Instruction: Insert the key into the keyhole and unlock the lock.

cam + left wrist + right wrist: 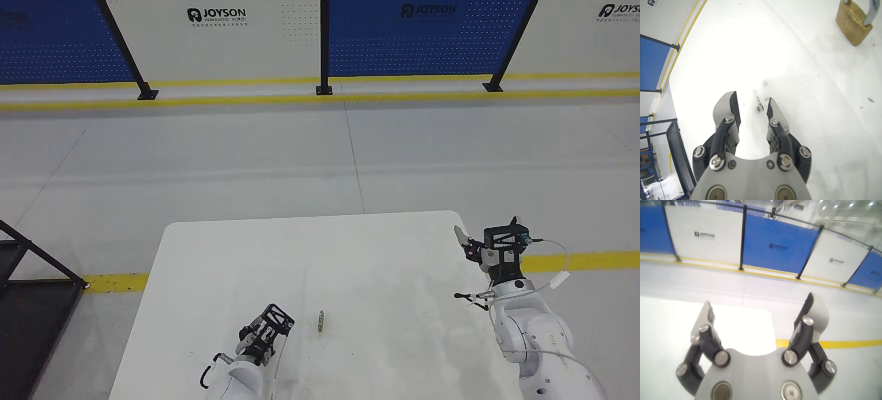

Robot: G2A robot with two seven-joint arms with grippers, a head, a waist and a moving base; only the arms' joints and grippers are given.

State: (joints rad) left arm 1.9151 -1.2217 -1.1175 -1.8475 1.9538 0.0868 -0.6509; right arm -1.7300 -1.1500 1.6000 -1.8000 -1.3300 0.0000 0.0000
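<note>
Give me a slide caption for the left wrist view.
Open left pincer lined up on the key; padlock apart on the table.

The table point(380, 250) is white with tiny dark specks. On the table, the lock point(852, 26) is gold with a shiny silver loop, and the key point(759, 104) is silver. Behind the table, the fence panels point(60, 40) are blue and white.

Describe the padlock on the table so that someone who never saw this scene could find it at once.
Look at the white table, at the edge nearest the robot, where the open left gripper is. On the tabletop beside that gripper is the padlock: a brass block with a silver shackle. It is the only golden thing there; the small key between the gripper's fingers is grey.
</note>
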